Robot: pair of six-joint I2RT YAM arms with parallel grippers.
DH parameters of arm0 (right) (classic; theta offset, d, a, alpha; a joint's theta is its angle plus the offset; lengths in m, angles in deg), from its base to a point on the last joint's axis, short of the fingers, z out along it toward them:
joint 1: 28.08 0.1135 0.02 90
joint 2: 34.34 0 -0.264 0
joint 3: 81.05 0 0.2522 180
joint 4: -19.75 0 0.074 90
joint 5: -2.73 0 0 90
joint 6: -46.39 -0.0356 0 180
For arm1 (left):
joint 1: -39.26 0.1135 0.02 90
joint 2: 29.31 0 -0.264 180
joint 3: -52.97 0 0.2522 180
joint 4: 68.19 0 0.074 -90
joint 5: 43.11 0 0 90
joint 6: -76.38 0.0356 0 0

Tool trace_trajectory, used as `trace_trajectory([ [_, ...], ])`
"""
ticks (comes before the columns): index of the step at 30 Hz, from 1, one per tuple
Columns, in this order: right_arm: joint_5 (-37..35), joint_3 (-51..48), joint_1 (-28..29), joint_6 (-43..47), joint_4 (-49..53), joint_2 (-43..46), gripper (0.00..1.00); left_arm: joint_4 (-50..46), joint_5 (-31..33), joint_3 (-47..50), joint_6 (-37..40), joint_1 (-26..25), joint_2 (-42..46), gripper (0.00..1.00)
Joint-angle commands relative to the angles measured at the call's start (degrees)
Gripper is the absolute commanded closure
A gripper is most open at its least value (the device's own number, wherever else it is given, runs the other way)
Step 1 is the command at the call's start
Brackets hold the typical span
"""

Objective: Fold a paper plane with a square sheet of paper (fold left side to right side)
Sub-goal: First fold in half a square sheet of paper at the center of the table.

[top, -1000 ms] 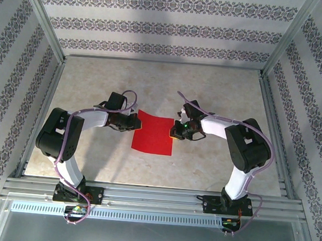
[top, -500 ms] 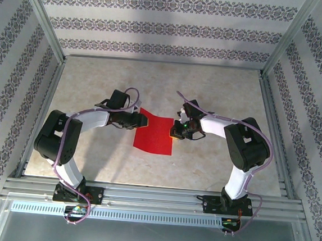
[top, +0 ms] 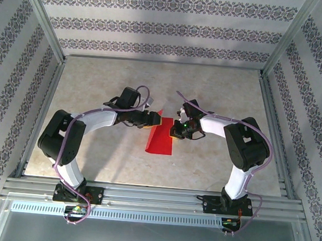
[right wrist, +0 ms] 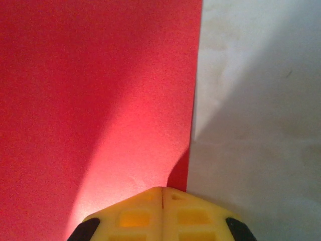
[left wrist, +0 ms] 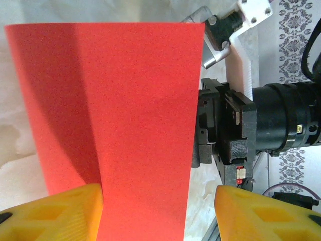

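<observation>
Scene: two arms reach inward over a pale, marbled table (top: pixel 220 92), inside a booth with patterned walls (top: pixel 157 30).
Square sheet of paper (top: pixel 160 142): bright red, near the middle of the table, between the two grippers. From above, its near part lies flat. Its far left part is raised off the table at the left gripper.
Left gripper (top: pixel 151 120): at the far left part of the sheet, pointing toward the right arm.
Left jaws: in the left wrist view the left gripper (left wrist: pixel 159 193) has its two yellow fingers (left wrist: pixel 55 211) well apart, so it stands open. The sheet (left wrist: pixel 110 100) rises between them, and one edge goes down behind the left-hand finger. I cannot tell if that finger truly touches it.
Sheet surface, left wrist view: plain, with a darker band on one side and a brighter one on the other.
Right gripper (top: pixel 174 132): at the right edge of the sheet, close to the left gripper but apart from it.
Right jaws: in the right wrist view the right gripper (right wrist: pixel 163 193) has its yellow fingers pressed together, with only a thin seam between them.
Right fingertips: over the sheet (right wrist: pixel 90 90), just beside its straight right edge, with bare table (right wrist: pixel 261 100) on the other side.
Right arm body (left wrist: pixel 281 120): black, seen behind the sheet in the left wrist view.
</observation>
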Motion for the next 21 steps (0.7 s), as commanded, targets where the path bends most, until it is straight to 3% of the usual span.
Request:
trace_trajectory([
  [1,-2.39,-0.15,0.87,0.67,0.58,-2.18,1.0,3.25,-0.88,-2.08,-1.46,-1.24,-2.3,0.38],
  [5,-1.62,-0.96,0.87,0.04,-0.81,-1.11,1.0,4.97,-0.2,-3.15,-2.16,-1.59,-5.08,0.4],
  [10,-0.04,-1.44,0.87,-1.03,-2.81,-0.31,1.0,6.08,0.92,-2.87,-2.34,-2.05,-7.14,0.6],
  [21,-0.01,-1.83,0.54,-1.76,-3.55,3.21,1.0,5.41,3.98,-2.46,-1.55,-2.5,-8.24,0.86],
])
